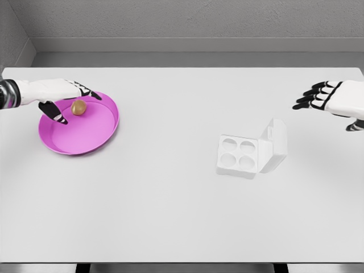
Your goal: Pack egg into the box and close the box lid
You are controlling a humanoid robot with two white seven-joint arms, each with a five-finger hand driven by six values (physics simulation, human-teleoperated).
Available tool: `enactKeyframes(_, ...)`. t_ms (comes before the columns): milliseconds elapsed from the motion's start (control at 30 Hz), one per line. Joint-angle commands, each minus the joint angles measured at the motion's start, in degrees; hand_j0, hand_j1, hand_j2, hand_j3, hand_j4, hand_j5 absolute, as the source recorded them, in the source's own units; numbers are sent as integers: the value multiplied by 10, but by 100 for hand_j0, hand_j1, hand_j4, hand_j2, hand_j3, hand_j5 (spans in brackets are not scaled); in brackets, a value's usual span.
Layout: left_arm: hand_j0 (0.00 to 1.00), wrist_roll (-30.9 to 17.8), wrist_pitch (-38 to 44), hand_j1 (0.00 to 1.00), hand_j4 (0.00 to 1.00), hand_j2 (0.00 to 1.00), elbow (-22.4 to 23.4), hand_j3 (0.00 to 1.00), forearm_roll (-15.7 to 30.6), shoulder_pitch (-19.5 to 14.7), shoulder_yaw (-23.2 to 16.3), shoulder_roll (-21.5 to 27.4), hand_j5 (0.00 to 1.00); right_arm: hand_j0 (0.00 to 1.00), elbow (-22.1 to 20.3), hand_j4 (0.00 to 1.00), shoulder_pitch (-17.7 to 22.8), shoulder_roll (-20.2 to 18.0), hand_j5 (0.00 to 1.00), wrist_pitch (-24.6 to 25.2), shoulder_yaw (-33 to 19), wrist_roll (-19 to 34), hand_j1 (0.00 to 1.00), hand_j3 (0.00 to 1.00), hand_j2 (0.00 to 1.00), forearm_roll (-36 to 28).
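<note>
The egg [78, 107] lies in the pink plate [96, 139], in its back part, and the plate stands near the left edge of the bench [170, 216]. The left hand [63, 96] is over the egg with the fingers spread and bent down around it; I cannot tell if they touch it already, and it does not seem gripped yet. The right hand [329, 98] hovers at the right edge of the bench, with the fingers relaxed, holding nothing.

I judge the egg to be light, smooth and easy to break, and because it is round it may roll on the plate if pushed from one side. It is better to take it around the middle, thumb on one side and fingers on the other, with soft pressure only.

The box [244, 156] stands right of the middle of the bench, its lid [274, 147] open and standing up on the right side, and all four cups look empty.
</note>
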Motion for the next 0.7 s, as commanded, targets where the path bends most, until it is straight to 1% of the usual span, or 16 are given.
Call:
enactKeyframes(0, 91, 0, 1, 91, 91, 91, 2, 91, -1, 1, -1, -1, 91, 100, 0, 100, 0, -7, 100, 2, -3, 0, 100, 100, 100, -3)
enactKeyframes(67, 91, 0, 1, 91, 91, 91, 2, 91, -12, 1, -1, -5, 91, 100, 0, 100, 2, -7, 100, 2, -2, 0, 100, 100, 100, -4)
enactKeyframes(133, 91, 0, 1, 91, 91, 91, 3, 91, -13, 0, -1, -5, 91, 100, -1, 100, 18, -30, 100, 2, -1, 0, 100, 100, 100, -3)
enactKeyframes(167, 91, 0, 1, 91, 91, 91, 4, 91, -13, 0, -1, -5, 91, 100, -1, 100, 18, -31, 100, 2, -1, 0, 100, 100, 100, -4)
enactKeyframes(233, 91, 0, 1, 91, 91, 91, 16, 91, -14, 0, -1, -9, 91, 100, -3, 100, 32, -31, 100, 2, 0, 0, 100, 100, 100, -3)
enactKeyframes(300, 91, 0, 1, 91, 91, 91, 33, 91, -30, -2, 0, -24, 91, 100, -4, 100, 38, -41, 100, 2, 1, 0, 100, 100, 100, -3)
enactKeyframes(533, 91, 0, 1, 91, 91, 91, 58, 91, -35, -6, 5, -29, 91, 100, -3, 100, 68, -42, 100, 2, 6, 0, 100, 100, 100, 1)
enactKeyframes(633, 89, 0, 1, 89, 89, 89, 70, 89, -37, -11, 6, -31, 89, 100, -2, 100, 69, -38, 100, 2, 6, 0, 100, 100, 100, 10)
enactKeyframes(667, 87, 0, 1, 87, 87, 87, 77, 87, -37, -13, 8, -38, 87, 100, 1, 100, 68, -35, 100, 2, 16, 0, 100, 100, 100, 10)
